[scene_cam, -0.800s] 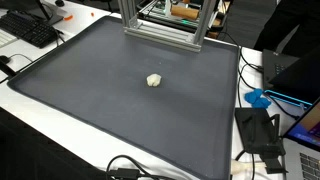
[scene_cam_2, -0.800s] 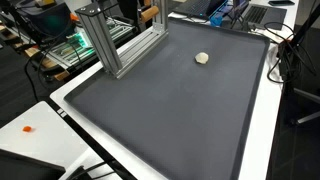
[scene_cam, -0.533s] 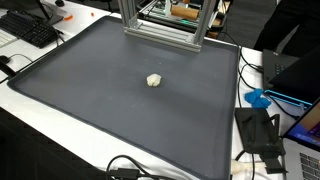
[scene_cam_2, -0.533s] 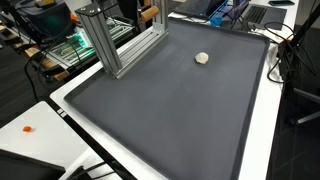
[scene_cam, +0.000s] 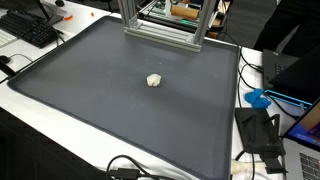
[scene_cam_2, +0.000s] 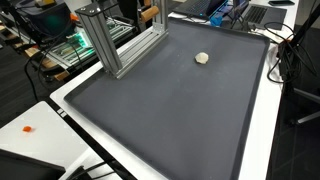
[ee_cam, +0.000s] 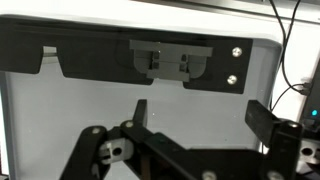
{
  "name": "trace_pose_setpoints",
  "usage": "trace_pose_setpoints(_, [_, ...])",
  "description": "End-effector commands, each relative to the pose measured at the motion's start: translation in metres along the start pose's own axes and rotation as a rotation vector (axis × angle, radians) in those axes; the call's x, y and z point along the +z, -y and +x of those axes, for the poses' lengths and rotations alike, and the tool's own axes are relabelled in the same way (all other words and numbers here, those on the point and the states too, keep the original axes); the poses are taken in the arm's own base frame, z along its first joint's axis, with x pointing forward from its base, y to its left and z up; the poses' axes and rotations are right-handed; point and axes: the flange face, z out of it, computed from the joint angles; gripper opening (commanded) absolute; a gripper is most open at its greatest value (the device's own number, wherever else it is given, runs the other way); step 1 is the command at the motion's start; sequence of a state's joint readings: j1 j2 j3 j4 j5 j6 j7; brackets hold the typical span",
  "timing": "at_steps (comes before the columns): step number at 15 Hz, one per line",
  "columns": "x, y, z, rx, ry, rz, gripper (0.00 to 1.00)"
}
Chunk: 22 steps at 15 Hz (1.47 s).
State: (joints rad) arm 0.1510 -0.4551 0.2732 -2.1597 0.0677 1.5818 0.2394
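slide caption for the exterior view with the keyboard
Small pale lump alone on a dark grey mat, aluminium frame at its far edge, keyboard off the mat's corner.

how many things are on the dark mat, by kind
pale lump: 1
metal frame: 1
total: 2

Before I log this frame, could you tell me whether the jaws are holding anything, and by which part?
Nothing is held. In the wrist view the jaws stand apart with nothing between them; the pale lump lies alone on the mat.
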Motion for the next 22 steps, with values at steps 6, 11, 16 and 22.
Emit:
trace_pose_setpoints(6, [0.046,-0.005,-0.036,0.027,-0.092,0.017,1.00])
trace_pose_setpoints(11, [0.073,-0.005,-0.040,0.025,-0.112,0.032,1.00])
trace_pose_setpoints(16, [0.082,-0.011,-0.045,0.029,-0.137,0.021,1.00])
trace_pose_setpoints(22, [0.091,-0.014,-0.053,0.045,-0.127,0.036,1.00])
